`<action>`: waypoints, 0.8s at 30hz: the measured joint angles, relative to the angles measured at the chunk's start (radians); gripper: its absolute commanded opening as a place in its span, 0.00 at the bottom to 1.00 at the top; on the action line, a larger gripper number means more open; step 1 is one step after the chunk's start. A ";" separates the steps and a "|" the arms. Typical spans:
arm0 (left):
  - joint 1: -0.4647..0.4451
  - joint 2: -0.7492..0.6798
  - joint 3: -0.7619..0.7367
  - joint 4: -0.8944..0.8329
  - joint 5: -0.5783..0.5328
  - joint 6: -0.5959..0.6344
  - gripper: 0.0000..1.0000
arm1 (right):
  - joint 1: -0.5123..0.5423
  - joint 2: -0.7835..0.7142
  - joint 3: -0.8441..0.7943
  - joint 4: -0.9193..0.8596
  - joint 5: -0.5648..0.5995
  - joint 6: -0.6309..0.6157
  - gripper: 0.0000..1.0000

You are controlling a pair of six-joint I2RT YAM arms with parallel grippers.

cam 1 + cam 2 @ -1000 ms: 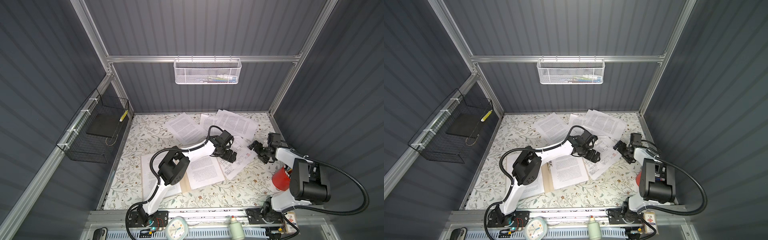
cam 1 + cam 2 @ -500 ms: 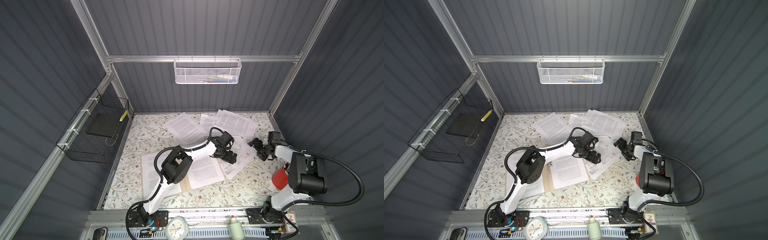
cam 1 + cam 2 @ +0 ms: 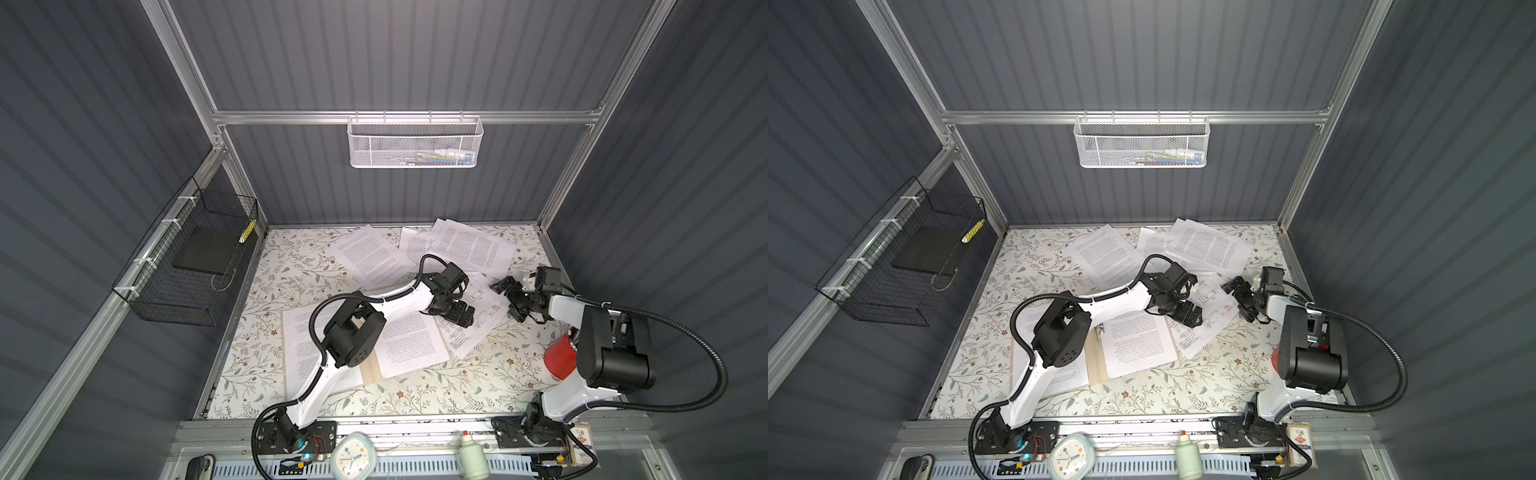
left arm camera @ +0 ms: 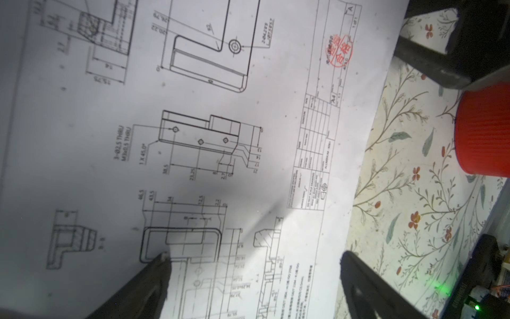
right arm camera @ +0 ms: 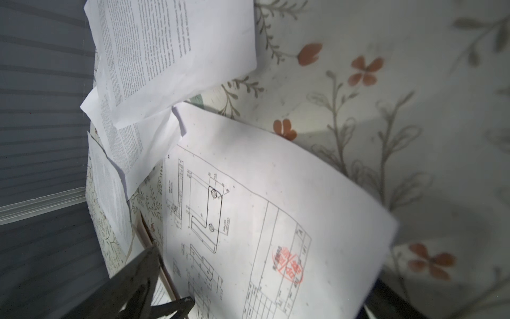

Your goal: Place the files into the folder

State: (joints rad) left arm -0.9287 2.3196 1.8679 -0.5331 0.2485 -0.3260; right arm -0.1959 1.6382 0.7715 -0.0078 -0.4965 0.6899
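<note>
Now: folder open, drawing sheet beside it, both grippers wide

The tan folder [image 3: 371, 366] lies open and flat in the lower middle of both top views. Only its spine strip and a thin rim show, because two printed pages [image 3: 411, 347] cover its halves. The left arm crosses above it and hides part of the left half.

Just right of the folder lies a white drawing sheet [image 3: 482, 322], overlapping the right page's edge. The left gripper [image 3: 457, 318] hangs over this sheet with its fingers spread wide. One fingertip [image 4: 162, 258] is at the paper; whether it presses cannot be told. The right gripper [image 3: 512, 300] sits at the sheet's right edge, jaws equally wide. In the right wrist view the sheet's edge runs between its fingers, unpinched.

More text sheets [image 3: 469, 249] lie scattered and overlapping at the upper middle of the floral tablecloth [image 3: 291, 282], near the back wall. A red cup [image 3: 559, 357] stands at the right, partly behind the right arm. A white mesh basket [image 3: 415, 145] hangs on the back wall. A black wire basket [image 3: 183, 274] at the left holds a black pad [image 3: 205, 253]. A clock [image 3: 353, 455] and a bottle [image 3: 471, 457] stand at the bottom edge.

The drawing sheet reads "THRU", "1 X 45.0°" and "A4", and bears a round red stamp.
</note>
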 measured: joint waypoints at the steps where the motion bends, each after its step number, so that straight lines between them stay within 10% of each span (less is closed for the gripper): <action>1: 0.000 0.000 0.000 0.000 0.000 0.000 0.97 | 0.000 -0.008 -0.016 0.015 -0.015 0.006 0.94; 24: 0.001 0.000 -0.014 0.044 0.012 -0.038 0.97 | 0.163 -0.209 -0.362 0.336 0.065 0.342 0.63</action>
State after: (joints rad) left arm -0.9279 2.3192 1.8534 -0.4892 0.2604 -0.3641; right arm -0.0330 1.4296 0.4091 0.3283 -0.4313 1.0321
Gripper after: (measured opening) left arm 0.968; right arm 0.648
